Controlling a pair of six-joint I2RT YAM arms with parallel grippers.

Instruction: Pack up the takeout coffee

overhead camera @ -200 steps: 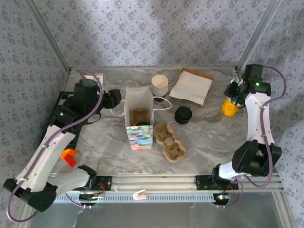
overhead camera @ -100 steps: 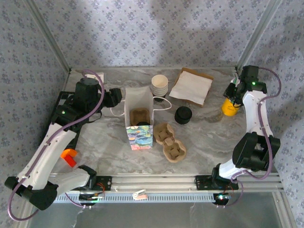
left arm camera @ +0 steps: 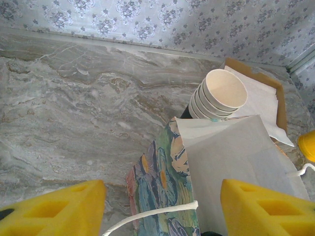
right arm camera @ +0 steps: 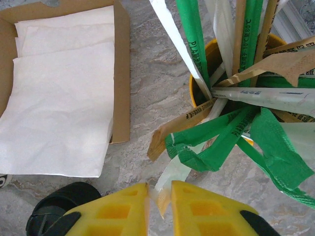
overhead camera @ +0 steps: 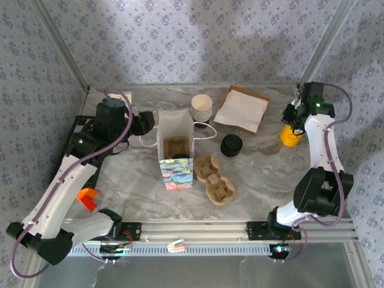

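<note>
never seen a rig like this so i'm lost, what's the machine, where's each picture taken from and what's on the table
Two robot arms are bolted at the near edge of a table. The wide picture looks down from above and behind them; the other two come from a camera on each wrist. On the table: a paper bag, stacked cups, napkins, a black lid, pulp cup carriers and a yellow pot of wrapped straws. The left claw stands open by the bag. The right claw is closing on one straw wrapper.
</note>
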